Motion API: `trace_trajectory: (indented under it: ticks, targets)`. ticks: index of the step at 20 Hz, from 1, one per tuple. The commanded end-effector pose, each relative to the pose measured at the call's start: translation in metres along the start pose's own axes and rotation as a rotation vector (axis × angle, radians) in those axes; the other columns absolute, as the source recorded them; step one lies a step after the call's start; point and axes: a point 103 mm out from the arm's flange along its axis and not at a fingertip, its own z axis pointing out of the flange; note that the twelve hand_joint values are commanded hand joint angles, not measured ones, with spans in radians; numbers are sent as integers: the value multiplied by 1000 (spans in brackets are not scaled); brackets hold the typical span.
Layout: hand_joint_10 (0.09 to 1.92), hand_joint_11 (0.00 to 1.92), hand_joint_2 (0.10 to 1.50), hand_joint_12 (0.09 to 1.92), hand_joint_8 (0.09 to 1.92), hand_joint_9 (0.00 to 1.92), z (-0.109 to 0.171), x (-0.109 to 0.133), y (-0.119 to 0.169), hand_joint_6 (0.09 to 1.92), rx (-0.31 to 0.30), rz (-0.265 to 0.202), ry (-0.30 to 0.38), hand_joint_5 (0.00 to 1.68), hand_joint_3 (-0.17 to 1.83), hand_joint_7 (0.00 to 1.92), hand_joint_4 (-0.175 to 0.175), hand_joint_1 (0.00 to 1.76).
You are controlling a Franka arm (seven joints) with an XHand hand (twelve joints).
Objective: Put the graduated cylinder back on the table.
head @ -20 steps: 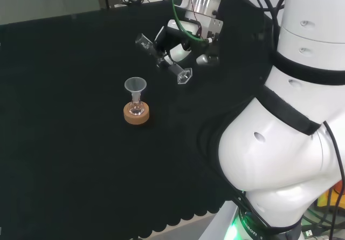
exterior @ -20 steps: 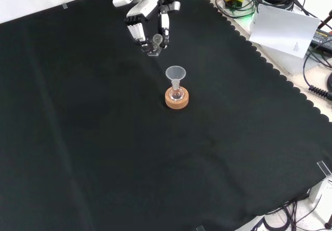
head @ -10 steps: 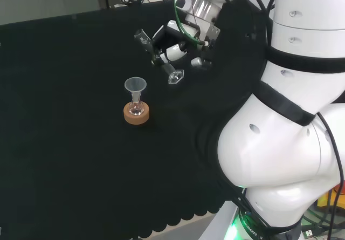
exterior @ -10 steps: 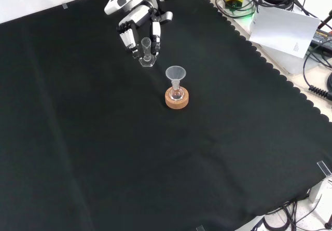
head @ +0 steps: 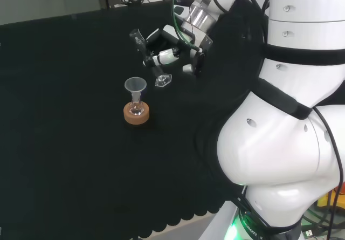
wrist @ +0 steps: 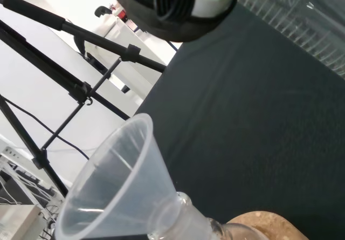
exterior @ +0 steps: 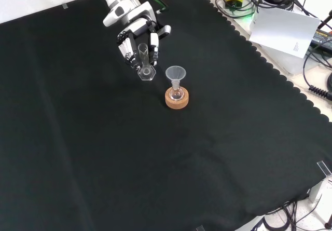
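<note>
The clear graduated cylinder (head: 149, 57) is tilted in the hand (head: 171, 47), whose fingers curl round it; its hexagonal foot (head: 163, 80) hangs well above the black cloth. In the front view the hand (exterior: 136, 31) holds the cylinder (exterior: 144, 60) nearly upright, foot low, a little left of and behind the funnel. The wrist view shows the cylinder's graduated wall (wrist: 302, 20) close by and a finger (wrist: 178, 5) of the hand blurred in front.
A small glass flask on a cork ring (head: 136, 114) carries a clear funnel (head: 135, 86) near the cylinder's foot; the same funnel (exterior: 176, 75) and cork ring (exterior: 177, 98) stand mid-cloth. Papers and cables (exterior: 285, 28) lie beyond the cloth's scalloped edge.
The hand has carried the cylinder down and toward the funnel, left in the head view, turning it more upright with its foot lowered but still well above the cloth.
</note>
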Motion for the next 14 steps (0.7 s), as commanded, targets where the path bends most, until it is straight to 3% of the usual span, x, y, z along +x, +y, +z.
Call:
trace_trajectory:
  ticks: [1, 5, 9, 14]
  targets:
    - [87, 1405, 1021, 546, 87, 1744, 14, -14, 7, 87, -51, -14, 61, 1505, -175, 1568, -175, 1321]
    - [87, 1400, 1021, 546, 87, 1737, 18, -21, 9, 87, -81, -21, 85, 1505, -175, 1568, -175, 1321]
    - [87, 1393, 1022, 546, 87, 1724, 19, -22, 15, 87, -127, -57, 112, 1505, -175, 1567, -175, 1321]
    - [87, 1381, 1022, 546, 87, 1703, 22, -27, 19, 87, -122, -57, 109, 1504, -175, 1565, -175, 1321]
